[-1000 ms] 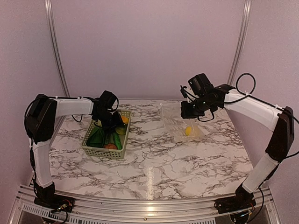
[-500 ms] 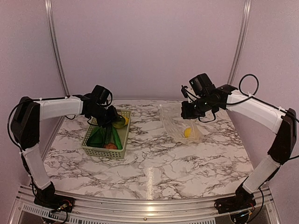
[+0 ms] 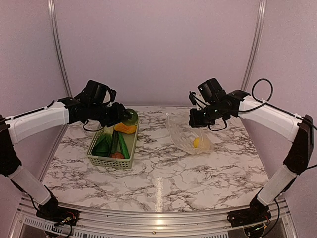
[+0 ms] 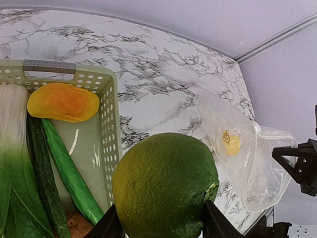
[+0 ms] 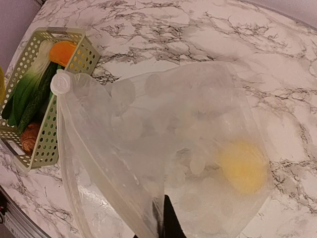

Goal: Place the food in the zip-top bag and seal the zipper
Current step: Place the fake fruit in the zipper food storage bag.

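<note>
The left arm stretches level above the basket [image 3: 110, 161], left gripper [image 3: 124, 116] clamping a round green fruit [image 4: 166, 186], while the high-bent right arm's right gripper [image 3: 196, 119] pinches the bag [image 3: 181, 135] by its edge.

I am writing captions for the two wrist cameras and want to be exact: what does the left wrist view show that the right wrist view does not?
Only the left wrist view: a green round fruit clamped in the left gripper, raised above the basket's corner.
Only the right wrist view: a white round tab on the zip-top bag at its mouth edge.
Both: the basket, the orange piece in it, and the yellow lemon inside the bag, which the right gripper holds.
</note>
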Motion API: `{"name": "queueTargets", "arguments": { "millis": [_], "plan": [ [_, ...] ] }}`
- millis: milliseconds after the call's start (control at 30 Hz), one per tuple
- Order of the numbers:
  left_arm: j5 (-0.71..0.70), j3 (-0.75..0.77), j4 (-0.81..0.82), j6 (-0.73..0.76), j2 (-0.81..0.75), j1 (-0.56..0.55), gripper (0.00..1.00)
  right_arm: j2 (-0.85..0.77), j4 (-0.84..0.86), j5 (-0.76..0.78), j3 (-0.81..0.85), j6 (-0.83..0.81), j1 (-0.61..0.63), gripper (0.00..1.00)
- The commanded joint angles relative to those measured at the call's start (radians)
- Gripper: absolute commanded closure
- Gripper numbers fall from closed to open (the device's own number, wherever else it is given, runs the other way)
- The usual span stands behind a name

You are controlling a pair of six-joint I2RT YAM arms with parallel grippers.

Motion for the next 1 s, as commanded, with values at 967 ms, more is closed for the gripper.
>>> {"name": "queueTargets", "arguments": {
  "millis": [967],
  "plan": [
    [-0.109, 0.450, -0.147, -0.034, 0.350, -0.317, 0.29, 0.036, 0.117, -0.149, 0.064, 0.183, 0.044, 0.99]
  ]
}}
